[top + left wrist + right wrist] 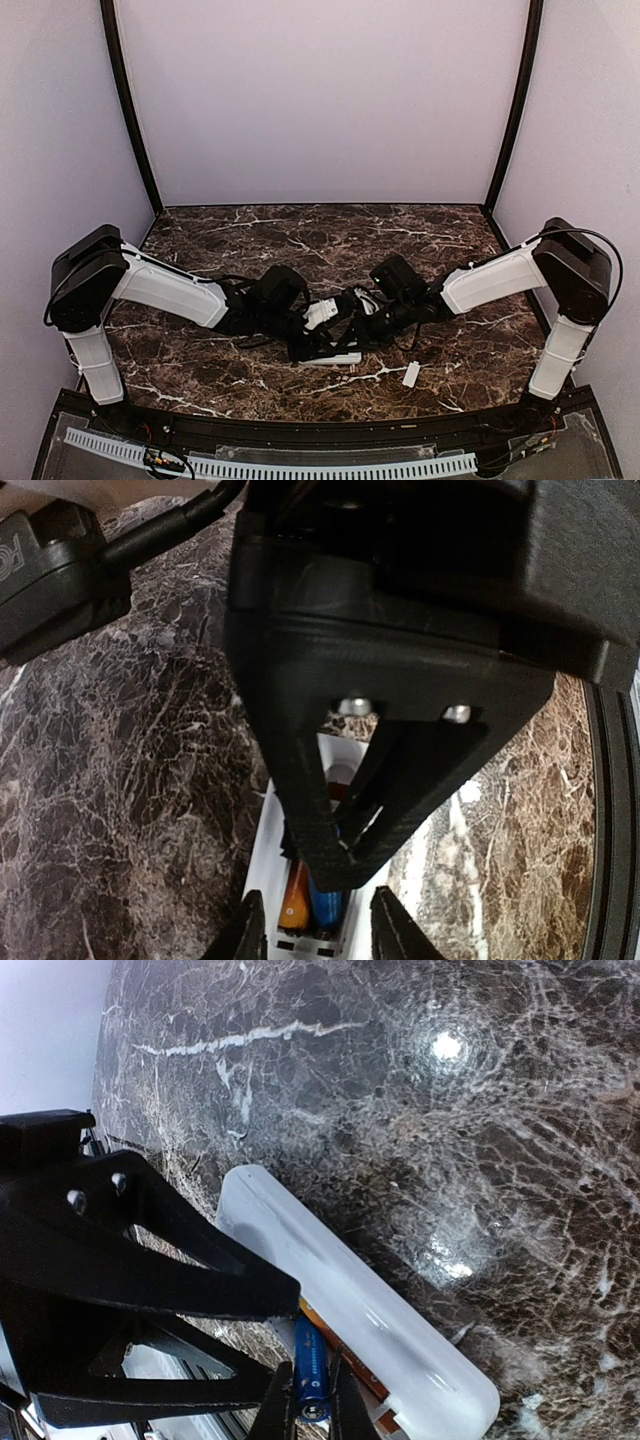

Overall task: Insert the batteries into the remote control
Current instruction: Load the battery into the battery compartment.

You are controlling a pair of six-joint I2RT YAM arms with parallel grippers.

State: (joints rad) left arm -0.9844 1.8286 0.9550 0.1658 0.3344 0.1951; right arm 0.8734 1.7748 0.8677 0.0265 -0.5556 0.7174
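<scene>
Left arm (165,288) reaches in low from the left edge toward the middle of the marble worktop (250,235). The left fingers (248,932) are closing on the remote control (263,865), one beside each long side. The remote lies flat on the worktop near the front centre, with its battery bay facing up. In the left wrist view the batteries (293,900) lie side by side in the bay, an orange cell on the left and a blue one just beside it. The right fingers (277,1410) come down over the bay and are clenched on the blue cell (310,1365); I cannot tell whether it is fully seated. A small flat white cover piece (411,374) lies on the worktop to the right of the remote, apart from it. Right arm (495,278) extends in from the right edge.
</scene>
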